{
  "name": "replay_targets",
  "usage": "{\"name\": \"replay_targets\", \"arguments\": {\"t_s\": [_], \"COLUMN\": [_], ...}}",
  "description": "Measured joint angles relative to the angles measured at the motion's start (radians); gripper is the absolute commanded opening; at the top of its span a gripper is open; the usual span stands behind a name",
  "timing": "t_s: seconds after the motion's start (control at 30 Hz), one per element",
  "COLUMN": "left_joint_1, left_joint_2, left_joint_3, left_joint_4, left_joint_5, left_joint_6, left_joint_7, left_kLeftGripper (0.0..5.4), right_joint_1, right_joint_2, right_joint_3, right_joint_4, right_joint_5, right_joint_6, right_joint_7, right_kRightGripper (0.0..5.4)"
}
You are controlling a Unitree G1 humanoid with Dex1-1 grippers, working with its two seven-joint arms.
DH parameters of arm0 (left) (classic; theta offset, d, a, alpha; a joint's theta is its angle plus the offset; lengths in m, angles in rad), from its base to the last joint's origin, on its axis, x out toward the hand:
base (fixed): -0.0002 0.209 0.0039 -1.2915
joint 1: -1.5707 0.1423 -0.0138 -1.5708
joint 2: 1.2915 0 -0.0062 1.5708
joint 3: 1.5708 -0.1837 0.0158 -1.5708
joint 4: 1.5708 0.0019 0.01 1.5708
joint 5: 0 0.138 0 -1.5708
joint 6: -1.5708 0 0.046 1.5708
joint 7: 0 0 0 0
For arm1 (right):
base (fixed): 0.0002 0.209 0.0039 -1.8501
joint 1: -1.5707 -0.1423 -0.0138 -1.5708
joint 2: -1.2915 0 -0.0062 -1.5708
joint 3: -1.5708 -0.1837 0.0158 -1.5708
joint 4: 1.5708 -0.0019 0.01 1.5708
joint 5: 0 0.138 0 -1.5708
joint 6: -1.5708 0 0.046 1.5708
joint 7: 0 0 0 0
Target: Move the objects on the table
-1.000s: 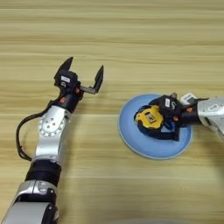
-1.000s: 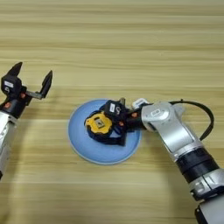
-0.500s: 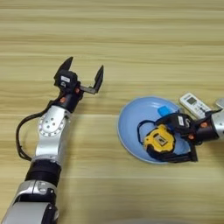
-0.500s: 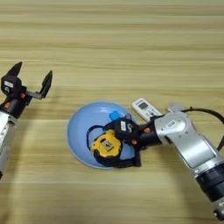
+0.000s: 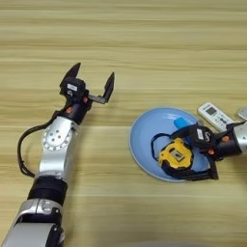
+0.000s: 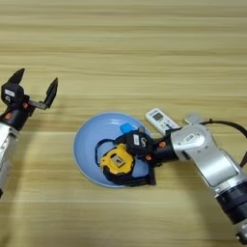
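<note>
**Tape measure over the plate between the open fingers of the right gripper**

The tape [image 6: 117,161] is shown between the two open black fingers of the right gripper [image 6: 126,161], one finger above it and one below. It lies over the near right part of the plate [image 6: 89,144]; whether it rests on the plate or is just above cannot be told. Its dark strap [image 5: 157,144] is looped over the plate's inner surface. A small bright-blue patch [image 6: 126,128] is visible on the plate just beyond the tape. A white remote [image 6: 161,120] is seen on the table [image 6: 125,53] just beside the plate's far right rim, with a small grey item [image 6: 193,118] next to it. The left gripper [image 5: 91,89] is held idle well to the left of the plate, its fingers spread wide and nothing between them.

The step in hand is judged to be the transfer of the tape, either into or out of the plate. For the next move, the fingers must first be closed on the tape, the strap kept from catching the rim, and the remote avoided
</note>
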Motion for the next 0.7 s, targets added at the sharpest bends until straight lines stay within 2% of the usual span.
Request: {"name": "replay_targets", "arguments": {"t_s": [0.17,0.47,0.7], "left_joint_1": [0.000,-0.002,-0.007], "left_joint_2": [0.000,0.001,0.001], "left_joint_3": [0.000,0.000,0.001], "left_joint_4": [0.001,0.009,0.012], "left_joint_5": [0.000,0.000,0.000], "left_joint_6": [0.000,0.000,-0.001], "left_joint_7": [-0.001,-0.001,-0.001], "left_kLeftGripper": [5.40,5.40,5.40], "right_joint_1": [0.010,0.009,0.009], "right_joint_2": [0.014,0.019,0.028], "right_joint_3": [-0.019,-0.107,-0.134], "right_joint_4": [-0.001,-0.043,-0.046], "right_joint_5": [0.023,0.108,0.123], "right_joint_6": [0.000,-0.003,-0.006], "right_joint_7": [0.006,0.006,-0.004], "right_kRightGripper": [5.22,5.22,5.22]}}
